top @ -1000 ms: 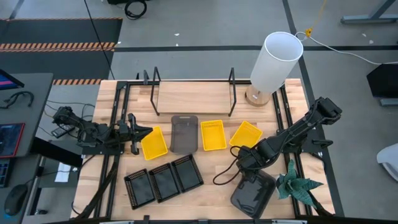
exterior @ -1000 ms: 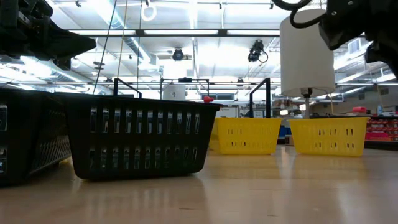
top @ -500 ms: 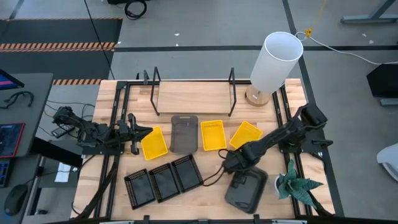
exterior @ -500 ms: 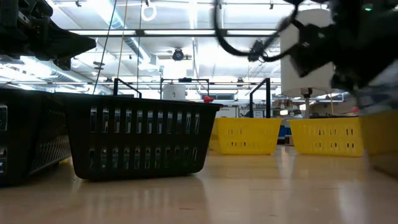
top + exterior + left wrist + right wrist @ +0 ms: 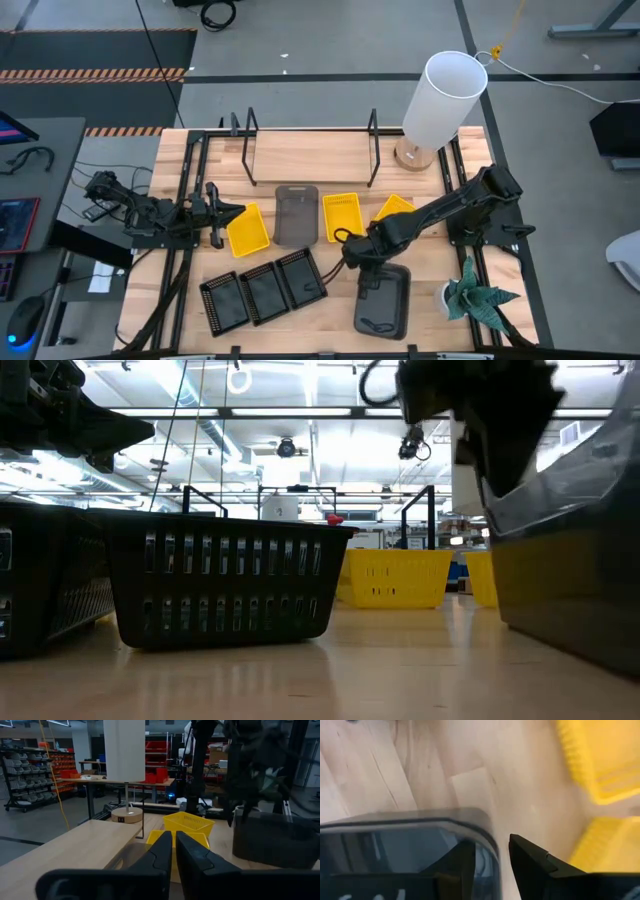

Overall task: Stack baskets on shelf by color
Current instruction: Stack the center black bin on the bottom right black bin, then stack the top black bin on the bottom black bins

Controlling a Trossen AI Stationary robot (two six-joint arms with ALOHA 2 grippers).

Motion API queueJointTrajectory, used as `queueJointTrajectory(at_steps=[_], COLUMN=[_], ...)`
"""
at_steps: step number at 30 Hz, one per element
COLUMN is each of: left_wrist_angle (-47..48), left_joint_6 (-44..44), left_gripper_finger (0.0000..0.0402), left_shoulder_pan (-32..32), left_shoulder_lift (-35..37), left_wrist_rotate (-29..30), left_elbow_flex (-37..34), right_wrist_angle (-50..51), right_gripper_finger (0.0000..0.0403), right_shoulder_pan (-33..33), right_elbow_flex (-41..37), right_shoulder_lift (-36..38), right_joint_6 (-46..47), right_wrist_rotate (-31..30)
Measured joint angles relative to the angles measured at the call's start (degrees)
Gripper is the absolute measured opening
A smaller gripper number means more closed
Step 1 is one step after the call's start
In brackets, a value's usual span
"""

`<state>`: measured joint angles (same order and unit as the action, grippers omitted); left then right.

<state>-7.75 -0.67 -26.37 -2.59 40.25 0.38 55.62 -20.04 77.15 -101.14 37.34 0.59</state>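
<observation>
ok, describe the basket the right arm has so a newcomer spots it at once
On the plank table, look at the front edge, right of the row of three black baskets. The dark grey basket lies there under the right gripper, fingers over its rim. Smooth, not gridded; another grey one sits by the shelf.

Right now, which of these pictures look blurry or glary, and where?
Low view: the grey basket at the right is a big blurred mass close to the lens, and the ceiling lights glare white. Right wrist view: the yellow baskets are smeared, while the right gripper, astride the grey basket's rim, is sharper. Left wrist view: the left gripper is soft up close. High view: evenly lit, sharp.
</observation>
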Motion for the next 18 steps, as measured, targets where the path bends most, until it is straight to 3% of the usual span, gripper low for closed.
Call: queueJointTrajectory(at_steps=[5, 13, 18], left_wrist_angle=[0.0, 0.0, 0.0], left_joint_6=[0.0, 0.0, 0.0], left_gripper_finger=[0.0039, 0.0030, 0.0030], left_shoulder_pan=[0.0, 0.0, 0.0], left_shoulder_lift=[0.0, 0.0, 0.0], left_wrist_rotate=[0.0, 0.0, 0.0], left_elbow_flex=[0.0, 0.0, 0.0], right_wrist_angle=[3.9, -10.6, -13.8], right_gripper_finger=[0.0123, 0.0121, 0.0120], right_shoulder_pan=[1.5, 5.4, 7.6], right_elbow_flex=[7.1, 8.6, 12.0], right_shoulder_lift=[0.0, -1.4, -7.1], right_joint_6=[-3.2, -11.0, -16.0], right_wrist_rotate=[-3.3, -5.7, -5.3])
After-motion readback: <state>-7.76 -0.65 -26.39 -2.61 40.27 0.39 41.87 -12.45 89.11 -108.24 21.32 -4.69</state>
